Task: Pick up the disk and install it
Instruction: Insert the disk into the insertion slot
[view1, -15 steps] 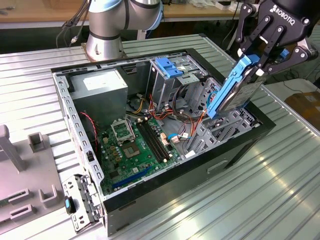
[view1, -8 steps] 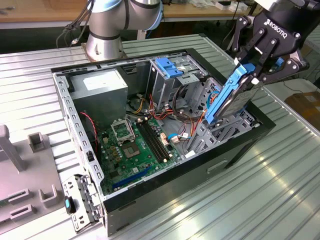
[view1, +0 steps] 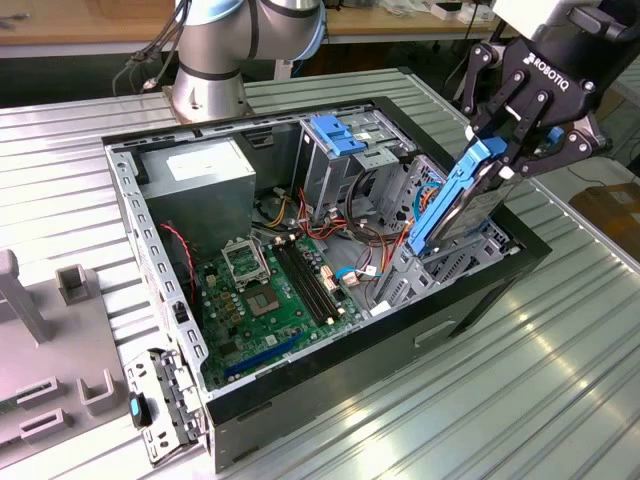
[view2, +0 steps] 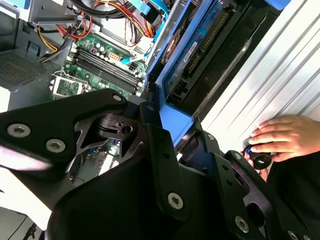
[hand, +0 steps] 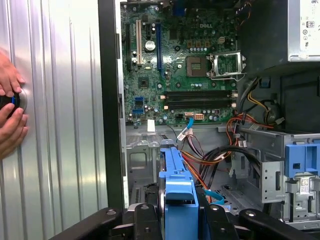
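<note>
The disk (view1: 455, 200), a grey drive in a bright blue carrier, hangs steeply tilted over the bay (view1: 440, 265) at the exterior view's right end of the open computer case (view1: 330, 370). Its lower end sits at the bay's mouth. My black gripper (view1: 503, 160) is shut on its upper end. In the second wrist view the disk (view2: 200, 45) stretches away from the gripper (view2: 167, 122) toward the case. In the first wrist view the blue carrier (hand: 178, 192) stands between the fingers (hand: 145, 220) above the bay.
Inside the case lie a green motherboard (view1: 275, 290), a power supply (view1: 195, 175), a tall grey cage with a blue latch (view1: 335, 135) and loose cables (hand: 220, 155). A person's hand (view2: 285, 135) rests on the ribbed table beside the case. Grey fixtures (view1: 60, 340) stand at the exterior view's left.
</note>
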